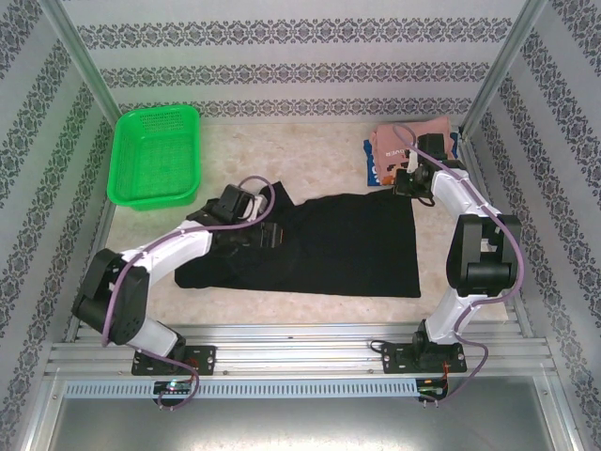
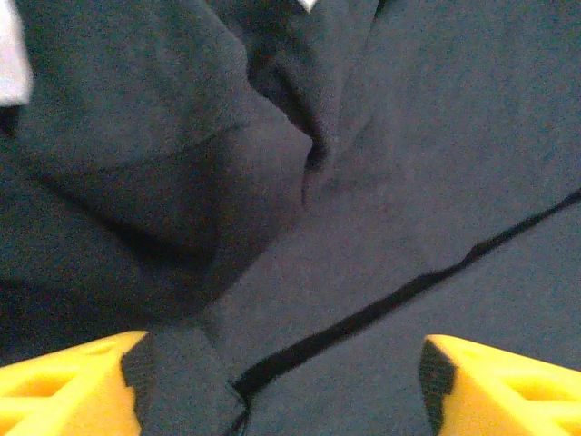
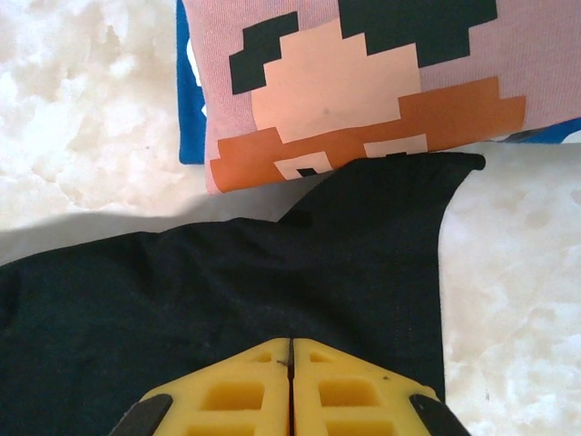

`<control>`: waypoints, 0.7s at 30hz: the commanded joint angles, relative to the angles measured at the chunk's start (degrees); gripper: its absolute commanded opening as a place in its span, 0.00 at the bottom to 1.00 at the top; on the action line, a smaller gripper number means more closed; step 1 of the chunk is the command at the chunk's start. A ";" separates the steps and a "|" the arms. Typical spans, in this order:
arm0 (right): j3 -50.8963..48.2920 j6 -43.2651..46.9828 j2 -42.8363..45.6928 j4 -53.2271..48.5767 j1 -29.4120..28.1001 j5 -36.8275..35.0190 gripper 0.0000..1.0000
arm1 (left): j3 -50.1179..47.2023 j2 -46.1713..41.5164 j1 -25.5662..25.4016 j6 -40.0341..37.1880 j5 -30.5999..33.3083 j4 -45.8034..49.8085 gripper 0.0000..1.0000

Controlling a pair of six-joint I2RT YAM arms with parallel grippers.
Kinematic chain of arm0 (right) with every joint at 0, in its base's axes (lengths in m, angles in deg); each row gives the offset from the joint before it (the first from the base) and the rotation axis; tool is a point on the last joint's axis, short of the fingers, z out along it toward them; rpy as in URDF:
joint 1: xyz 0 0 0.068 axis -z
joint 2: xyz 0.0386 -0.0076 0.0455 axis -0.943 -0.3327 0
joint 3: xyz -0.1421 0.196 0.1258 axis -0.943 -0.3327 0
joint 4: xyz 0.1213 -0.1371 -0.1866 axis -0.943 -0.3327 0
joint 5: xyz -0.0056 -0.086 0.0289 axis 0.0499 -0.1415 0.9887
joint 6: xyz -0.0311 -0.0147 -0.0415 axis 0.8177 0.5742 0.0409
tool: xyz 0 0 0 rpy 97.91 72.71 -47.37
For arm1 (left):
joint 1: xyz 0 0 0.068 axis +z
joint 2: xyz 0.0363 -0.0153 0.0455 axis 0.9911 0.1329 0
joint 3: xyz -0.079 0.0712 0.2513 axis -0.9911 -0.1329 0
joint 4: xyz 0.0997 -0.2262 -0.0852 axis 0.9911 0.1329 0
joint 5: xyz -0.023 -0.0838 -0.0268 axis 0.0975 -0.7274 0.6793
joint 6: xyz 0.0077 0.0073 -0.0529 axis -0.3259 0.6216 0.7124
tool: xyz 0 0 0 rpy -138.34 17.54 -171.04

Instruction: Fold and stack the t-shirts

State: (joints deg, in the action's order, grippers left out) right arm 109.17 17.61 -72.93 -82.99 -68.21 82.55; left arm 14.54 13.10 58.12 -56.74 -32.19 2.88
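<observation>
Cloth of the black shirt (image 1: 338,244), on the tabletop (image 1: 282,150), is judged limp, best taken at corners: the far right one lies free near the shut right hand (image 3: 290,350); the left hand (image 2: 286,368) is held open, empty.

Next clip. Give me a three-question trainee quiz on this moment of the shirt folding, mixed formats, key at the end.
1. True or false: the left gripper is open above the black shirt.
2. Which shirt lies on top of the small pile at the far right? A. black B. pink C. blue
3. Fill in: the right gripper is ___ (open or shut).
Key: 1 true. 2 B: the pink shirt lies on the blue shirt. 3 shut.
</observation>
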 commanded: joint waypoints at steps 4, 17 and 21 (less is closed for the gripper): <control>-1.58 -1.23 2.20 -0.02 -0.89 -0.74 0.10 | 10.17 0.17 11.52 9.05 -6.53 -3.94 0.87; -3.78 -1.75 3.21 -0.26 -1.37 -0.98 0.10 | 31.56 26.53 18.54 1.52 -25.15 5.93 0.73; -4.15 -1.66 3.73 -0.47 -1.54 -1.42 0.10 | 31.41 30.29 18.54 4.17 -27.51 4.90 0.69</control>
State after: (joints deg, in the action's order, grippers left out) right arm 105.96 16.59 -71.46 -83.03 -68.96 82.50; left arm 44.89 42.66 76.39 -53.03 -54.73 5.72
